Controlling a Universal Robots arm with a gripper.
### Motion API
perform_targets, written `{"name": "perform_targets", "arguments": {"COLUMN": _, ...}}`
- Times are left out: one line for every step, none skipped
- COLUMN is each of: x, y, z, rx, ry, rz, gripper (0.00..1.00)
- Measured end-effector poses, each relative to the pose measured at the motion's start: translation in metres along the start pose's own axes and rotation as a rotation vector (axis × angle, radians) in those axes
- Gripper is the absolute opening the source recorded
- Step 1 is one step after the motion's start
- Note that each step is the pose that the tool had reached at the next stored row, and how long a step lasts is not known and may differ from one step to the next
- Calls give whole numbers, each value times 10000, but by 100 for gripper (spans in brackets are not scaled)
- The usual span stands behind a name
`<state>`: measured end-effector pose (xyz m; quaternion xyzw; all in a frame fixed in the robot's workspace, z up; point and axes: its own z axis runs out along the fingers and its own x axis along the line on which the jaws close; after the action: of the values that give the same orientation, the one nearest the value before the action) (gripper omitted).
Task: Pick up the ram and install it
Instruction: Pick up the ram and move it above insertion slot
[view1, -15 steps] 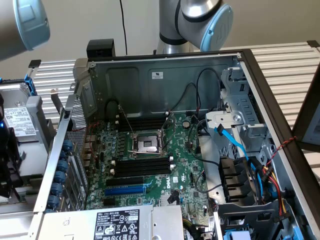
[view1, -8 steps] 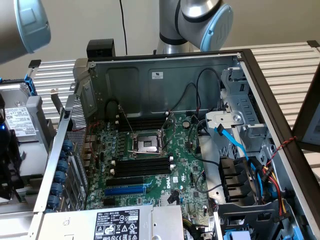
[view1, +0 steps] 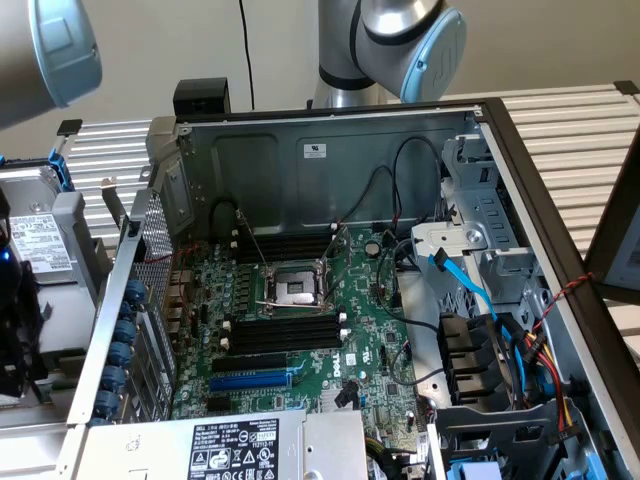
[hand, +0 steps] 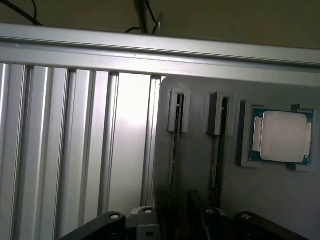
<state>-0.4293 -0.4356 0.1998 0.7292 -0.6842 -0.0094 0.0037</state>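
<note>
At the exterior view's left, a thick arm link with a blue end cap hangs high, outside the open computer case. A second blue-capped joint sits above the case's back wall, so the arm bends from there across to the left, clear of the case. The case stands on a slatted table. Inside it lies one motherboard with one processor socket. Two banks of black memory slots flank the socket, one on each side, and there is one blue expansion slot.

In the wrist view the gripper points down at a grey holder lying on the slats. I cannot tell how far the gripper is open, nor whether it has hold of anything. The holder carries two narrow slots, each with a thin strip standing on edge, and one processor in a pocket. The ram looks to be the strip farther from the processor. It is in line with the gripper's middle and seated in its slot. The second strip stands between it and the processor.
</note>
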Motion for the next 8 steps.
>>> {"name": "perform_targets", "arguments": {"x": 0, "y": 0, "z": 0, "rx": 1, "ry": -1, "rz": 17, "gripper": 29}}
{"name": "perform_targets", "arguments": {"x": 0, "y": 0, "z": 0, "rx": 1, "ry": -1, "rz": 44, "gripper": 29}}
{"name": "perform_targets", "arguments": {"x": 0, "y": 0, "z": 0, "rx": 1, "ry": -2, "rz": 84, "gripper": 29}}
{"name": "perform_targets", "arguments": {"x": 0, "y": 0, "z": 0, "rx": 1, "ry": -3, "rz": 154, "gripper": 29}}
{"name": "perform_targets", "arguments": {"x": 1, "y": 0, "z": 0, "rx": 2, "ry": -5, "rz": 244, "gripper": 29}}
{"name": "perform_targets", "arguments": {"x": 1, "y": 0, "z": 1, "rx": 3, "ry": -7, "rz": 351, "gripper": 29}}
{"name": "perform_targets", "arguments": {"x": 0, "y": 0, "z": 1, "rx": 4, "ry": -10, "rz": 464, "gripper": 29}}
{"name": "perform_targets", "arguments": {"x": 1, "y": 0, "z": 3, "rx": 6, "ry": -12, "rz": 572, "gripper": 29}}
